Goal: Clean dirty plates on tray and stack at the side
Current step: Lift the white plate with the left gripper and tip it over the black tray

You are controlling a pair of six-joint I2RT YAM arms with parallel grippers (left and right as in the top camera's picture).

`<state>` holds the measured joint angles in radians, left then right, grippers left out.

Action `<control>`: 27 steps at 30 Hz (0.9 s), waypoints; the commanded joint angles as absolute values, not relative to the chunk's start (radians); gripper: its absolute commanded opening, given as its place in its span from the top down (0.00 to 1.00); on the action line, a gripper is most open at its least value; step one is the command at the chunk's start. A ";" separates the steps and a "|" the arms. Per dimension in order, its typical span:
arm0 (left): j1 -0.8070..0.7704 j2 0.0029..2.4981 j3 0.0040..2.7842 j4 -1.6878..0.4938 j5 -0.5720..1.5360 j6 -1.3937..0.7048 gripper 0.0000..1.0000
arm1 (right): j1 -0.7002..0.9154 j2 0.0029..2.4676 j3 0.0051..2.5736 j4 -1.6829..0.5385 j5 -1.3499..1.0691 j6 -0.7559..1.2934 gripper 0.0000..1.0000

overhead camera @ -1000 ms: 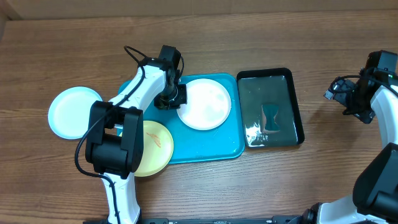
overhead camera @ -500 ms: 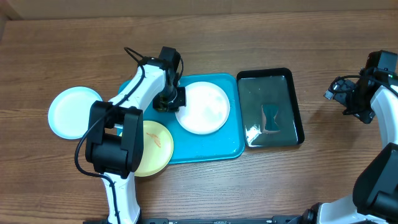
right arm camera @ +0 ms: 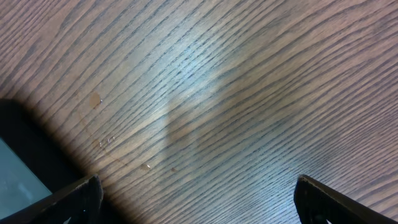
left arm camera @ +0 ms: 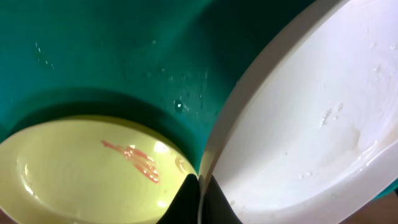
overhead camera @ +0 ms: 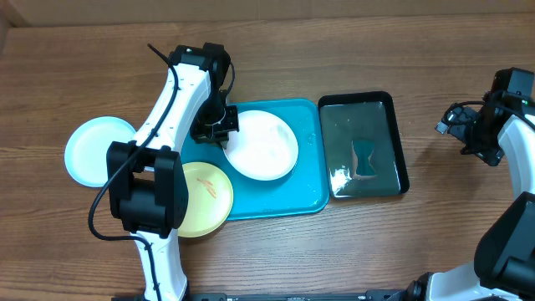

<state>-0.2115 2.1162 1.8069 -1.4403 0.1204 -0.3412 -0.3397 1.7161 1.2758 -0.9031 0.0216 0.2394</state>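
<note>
My left gripper (overhead camera: 219,134) is shut on the left rim of the white plate (overhead camera: 262,145) and holds it tilted over the turquoise tray (overhead camera: 305,188). In the left wrist view its fingers (left arm camera: 199,198) pinch the white plate's (left arm camera: 311,118) edge above the tray (left arm camera: 124,50). The pale yellow plate (overhead camera: 203,198) with an orange-red smear lies at the tray's front left corner; it also shows in the left wrist view (left arm camera: 81,168). The mint-blue plate (overhead camera: 96,150) lies on the table left of the tray. My right gripper (overhead camera: 468,134) is open and empty over bare wood at the far right (right arm camera: 196,199).
A glossy black rectangular tray (overhead camera: 364,144) holding water stands right of the turquoise tray; its corner shows in the right wrist view (right arm camera: 18,168). The wooden table (overhead camera: 334,50) spreads all round.
My left gripper has pulled the white plate to the left across the tray, and the left arm has swung left. The right arm has not moved.
</note>
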 commanded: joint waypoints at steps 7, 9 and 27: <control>-0.212 2.115 1.855 -1.555 0.212 -0.352 0.96 | -0.342 1.716 1.288 -0.899 0.014 0.247 0.00; -0.213 2.115 1.878 -1.553 0.234 -0.353 0.96 | -0.342 1.716 1.288 -0.899 0.014 0.247 0.00; -0.413 2.115 2.084 -1.095 0.101 -0.477 0.96 | -0.342 1.716 1.288 -0.899 0.014 0.247 0.00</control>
<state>-0.3634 2.1162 2.0560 -1.1488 0.1825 -0.4442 -0.3397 1.7161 1.2758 -0.9031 0.0219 0.2394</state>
